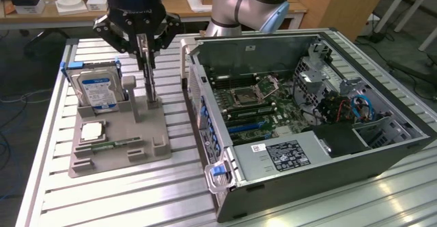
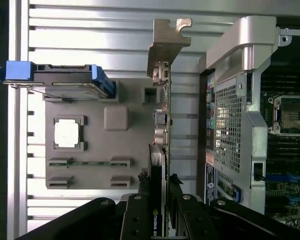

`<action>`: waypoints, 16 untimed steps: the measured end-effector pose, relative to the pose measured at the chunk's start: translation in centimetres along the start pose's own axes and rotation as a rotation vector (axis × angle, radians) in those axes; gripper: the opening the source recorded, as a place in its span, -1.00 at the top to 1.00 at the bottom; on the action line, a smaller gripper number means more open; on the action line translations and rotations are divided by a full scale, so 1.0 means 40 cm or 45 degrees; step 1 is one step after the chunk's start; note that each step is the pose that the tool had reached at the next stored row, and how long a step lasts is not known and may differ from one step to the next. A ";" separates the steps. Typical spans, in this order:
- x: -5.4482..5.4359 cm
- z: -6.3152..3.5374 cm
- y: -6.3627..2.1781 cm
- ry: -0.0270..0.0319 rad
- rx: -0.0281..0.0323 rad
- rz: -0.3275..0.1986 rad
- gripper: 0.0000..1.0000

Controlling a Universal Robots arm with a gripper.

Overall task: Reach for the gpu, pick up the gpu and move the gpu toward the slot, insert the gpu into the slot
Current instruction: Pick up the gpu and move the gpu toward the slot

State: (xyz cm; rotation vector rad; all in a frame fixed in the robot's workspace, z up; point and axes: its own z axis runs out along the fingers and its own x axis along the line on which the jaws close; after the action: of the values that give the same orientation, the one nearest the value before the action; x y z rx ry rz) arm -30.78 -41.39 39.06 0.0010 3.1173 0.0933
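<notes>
The gpu (image 1: 148, 76) stands on edge as a thin dark card, upright over the grey holder (image 1: 147, 158). Its lower end is level with the holder's upright posts; I cannot tell whether it still rests in them. My gripper (image 1: 145, 48) is shut on the card's upper edge, one finger on each face. In the wrist view the gpu (image 2: 165, 125) shows edge-on with its silver bracket (image 2: 166, 47) at the far end, and my gripper (image 2: 159, 212) clamps it. The blue slot (image 1: 247, 127) lies on the motherboard inside the open case, to the exterior view's right.
The holder also carries a blue-labelled hard drive (image 1: 96, 88), a square CPU chip (image 1: 92, 131) and a memory stick (image 1: 114, 145). The open computer case (image 1: 273, 158) lies on its side close beside the holder. A desk with boxes (image 1: 68, 4) stands behind the slatted table (image 1: 123, 201).
</notes>
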 end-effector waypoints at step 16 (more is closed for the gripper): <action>-0.002 -0.070 0.004 -0.0001 0.0000 0.000 0.48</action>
State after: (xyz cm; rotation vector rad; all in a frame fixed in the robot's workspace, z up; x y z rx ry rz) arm -30.78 -41.39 41.86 0.0009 3.1173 0.0934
